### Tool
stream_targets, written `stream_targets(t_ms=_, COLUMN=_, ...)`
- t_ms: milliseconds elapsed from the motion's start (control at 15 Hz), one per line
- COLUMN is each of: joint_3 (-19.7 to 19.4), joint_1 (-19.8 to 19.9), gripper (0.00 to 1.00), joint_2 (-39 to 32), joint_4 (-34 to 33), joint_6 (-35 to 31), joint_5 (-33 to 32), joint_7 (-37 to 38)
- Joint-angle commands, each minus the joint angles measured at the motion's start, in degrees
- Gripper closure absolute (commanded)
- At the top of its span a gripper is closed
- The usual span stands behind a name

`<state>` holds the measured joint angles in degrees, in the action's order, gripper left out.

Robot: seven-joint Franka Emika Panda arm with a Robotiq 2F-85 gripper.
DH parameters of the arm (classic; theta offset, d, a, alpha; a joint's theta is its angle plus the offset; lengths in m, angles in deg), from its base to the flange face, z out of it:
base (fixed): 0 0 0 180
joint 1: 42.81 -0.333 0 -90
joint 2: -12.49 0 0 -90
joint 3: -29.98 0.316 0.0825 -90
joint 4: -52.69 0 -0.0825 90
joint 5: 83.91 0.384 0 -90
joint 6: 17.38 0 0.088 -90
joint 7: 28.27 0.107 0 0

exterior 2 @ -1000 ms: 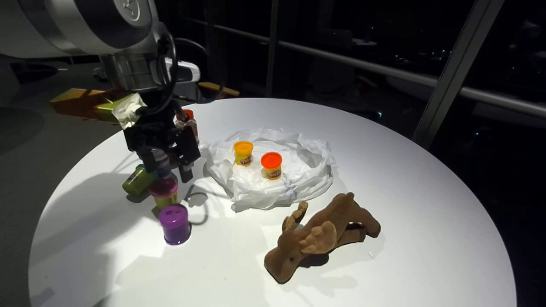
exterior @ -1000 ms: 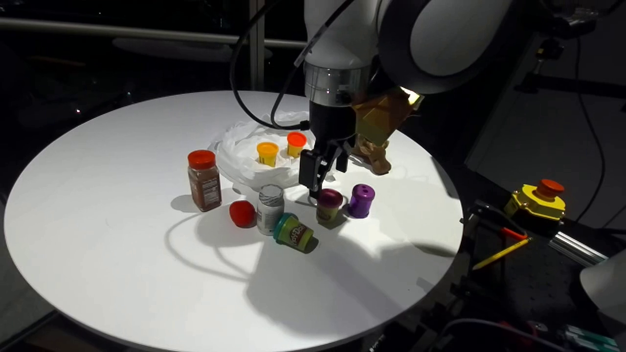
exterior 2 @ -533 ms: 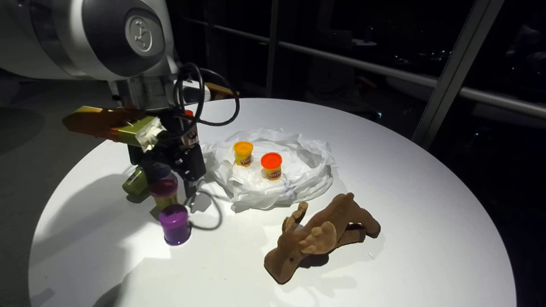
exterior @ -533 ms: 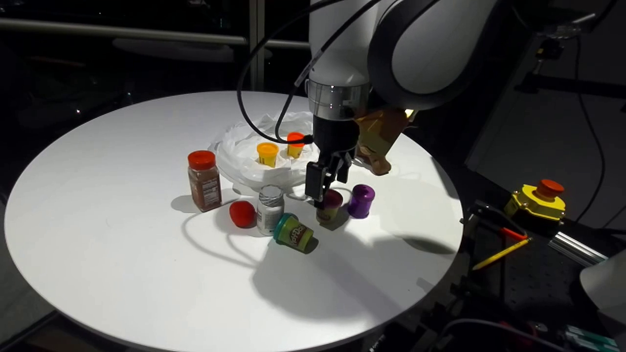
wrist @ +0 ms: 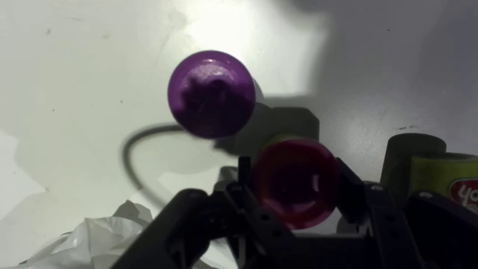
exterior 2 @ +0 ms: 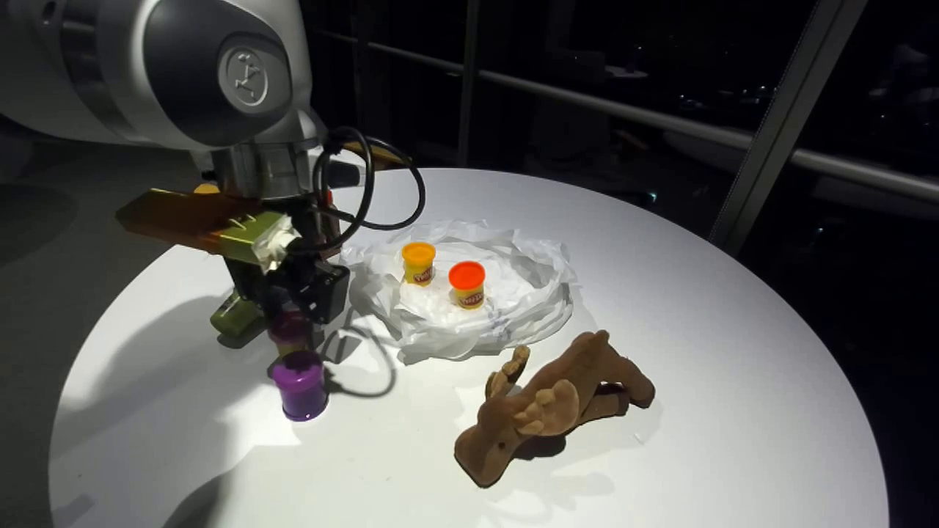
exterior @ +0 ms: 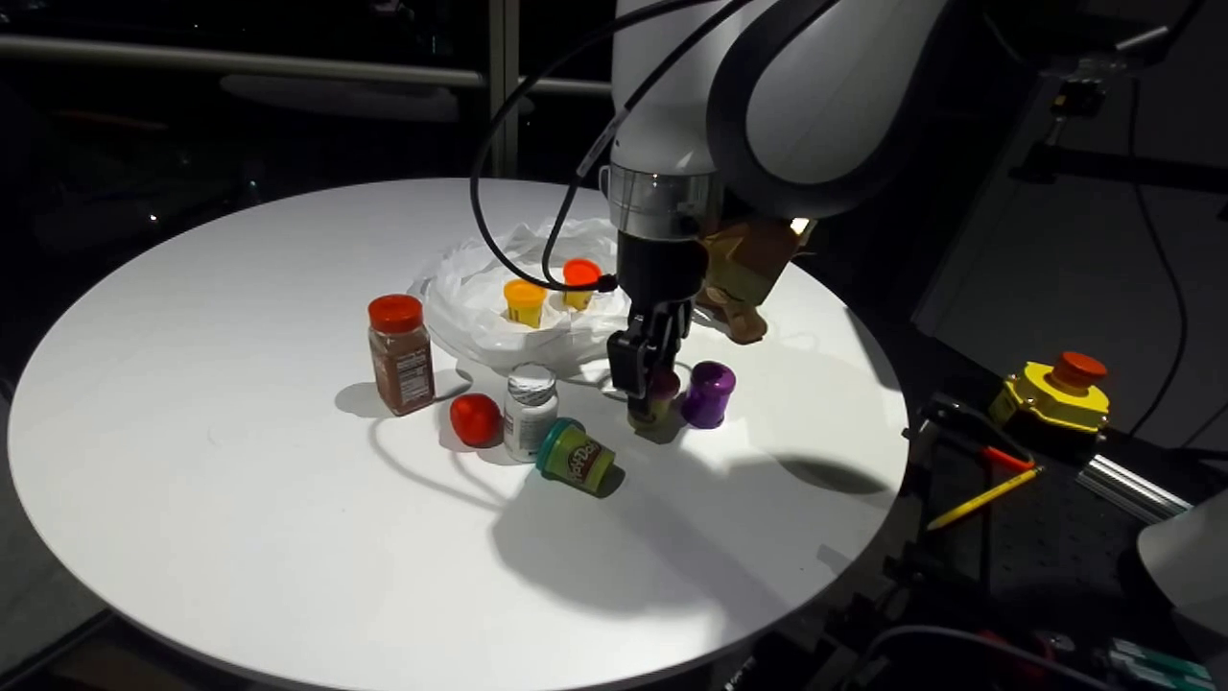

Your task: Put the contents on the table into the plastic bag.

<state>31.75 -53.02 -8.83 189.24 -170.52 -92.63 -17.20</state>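
Note:
In the wrist view my gripper (wrist: 294,178) has its fingers against both sides of a dark-red-lidded container (wrist: 298,194), which stands upright on the table. Close beside it is a purple container (wrist: 211,93). A green container (exterior: 578,461) with a teal lid lies on its side. To its left in that exterior view are a white bottle (exterior: 531,422), a red round item (exterior: 476,419) and a red-capped brown spice jar (exterior: 403,360). The plastic bag (exterior 2: 528,326) lies spread flat, bearing an orange-lidded container (exterior 2: 419,264) and a red-lidded one (exterior 2: 468,286). A brown moose figure (exterior 2: 550,403) lies nearby.
Everything rests on a round white table (exterior: 240,557). Past its edge, a dark side bench holds a yellow box with a red button (exterior: 1055,393) and a yellow pencil (exterior: 985,499). A black cable (exterior 2: 367,183) loops out from the wrist.
My gripper has come down to the dark-red-lidded container, and its fingers have closed in on the sides. That container has shifted slightly toward the purple one. The other items have stayed put.

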Motion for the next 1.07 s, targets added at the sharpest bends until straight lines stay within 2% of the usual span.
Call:
stream_targets(t_ms=0, joint_3=-0.22, joint_1=0.54, gripper=0.72, joint_2=2.85, joint_4=0.02, joint_6=2.23, joint_5=1.02, joint_7=-0.59)
stream_targets(t_ms=267, joint_3=-3.47, joint_1=-0.72, gripper=0.71, joint_2=7.79, joint_4=-3.97, joint_6=10.63, joint_5=-2.38, joint_7=5.29)
stream_targets(t_ms=467, joint_3=-4.18, joint_1=0.6, gripper=0.72, joint_2=7.34, joint_4=-11.72, joint_6=15.04, joint_5=-3.35, joint_7=8.59)
stream_targets(t_ms=667, joint_3=-4.8, joint_1=1.77, gripper=0.72, joint_2=2.8, joint_4=-21.27, joint_6=17.99, joint_5=-2.39, joint_7=11.91)
stream_targets(t_ms=1000, joint_3=-7.23, joint_1=2.3, gripper=0.72, joint_2=-8.24, joint_4=-35.67, joint_6=18.07, joint_5=-1.85, joint_7=18.67)
